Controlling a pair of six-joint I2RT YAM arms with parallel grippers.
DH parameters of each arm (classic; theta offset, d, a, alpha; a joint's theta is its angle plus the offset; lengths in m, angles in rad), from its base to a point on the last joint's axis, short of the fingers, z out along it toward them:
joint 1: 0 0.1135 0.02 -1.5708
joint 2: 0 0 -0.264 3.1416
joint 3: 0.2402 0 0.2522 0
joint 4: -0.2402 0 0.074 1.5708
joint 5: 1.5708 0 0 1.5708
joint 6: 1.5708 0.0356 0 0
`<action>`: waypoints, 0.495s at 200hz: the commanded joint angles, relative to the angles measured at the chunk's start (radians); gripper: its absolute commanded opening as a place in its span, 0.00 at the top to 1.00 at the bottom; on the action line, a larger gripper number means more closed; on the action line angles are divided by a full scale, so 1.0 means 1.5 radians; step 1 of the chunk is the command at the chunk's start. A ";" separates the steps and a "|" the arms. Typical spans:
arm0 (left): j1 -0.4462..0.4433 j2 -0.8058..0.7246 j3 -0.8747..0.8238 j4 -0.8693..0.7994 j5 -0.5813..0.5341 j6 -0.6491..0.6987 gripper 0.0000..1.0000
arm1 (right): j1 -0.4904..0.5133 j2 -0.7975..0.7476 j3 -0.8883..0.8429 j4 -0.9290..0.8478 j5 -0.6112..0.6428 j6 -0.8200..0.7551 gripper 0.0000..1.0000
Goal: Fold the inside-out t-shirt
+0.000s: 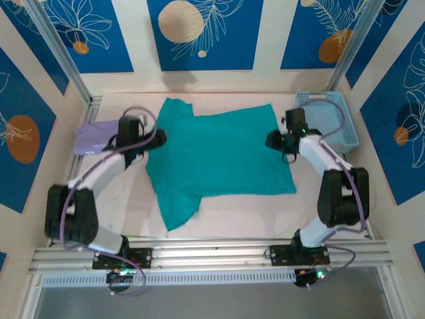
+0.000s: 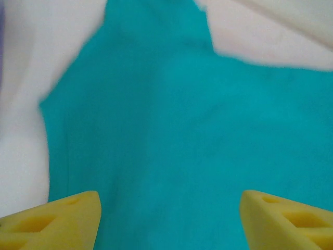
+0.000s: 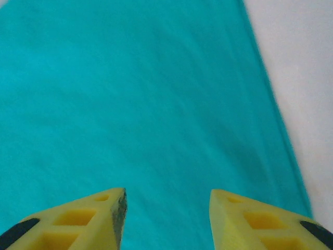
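A: What is seen at the left edge of the tabletop (image 1: 232, 216)?
B: A lavender shirt (image 1: 93, 137), and the left gripper (image 2: 171, 208), parted wide, empty.
A: And the t-shirt (image 1: 219, 149)?
B: Spread flat mid-tabletop; at its right, the right gripper (image 3: 167, 203) is parted narrower, empty.

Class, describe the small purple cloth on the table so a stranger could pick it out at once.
Find the big teal t-shirt spread across the middle of the white table. Left of it, by the left wall, lies the folded lavender cloth. It is pale purple and far smaller than the t-shirt, opposite the light blue basket.
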 commanded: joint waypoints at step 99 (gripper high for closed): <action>-0.269 -0.363 -0.320 -0.326 -0.019 -0.168 0.31 | -0.145 -0.111 -0.197 -0.102 -0.010 0.109 0.37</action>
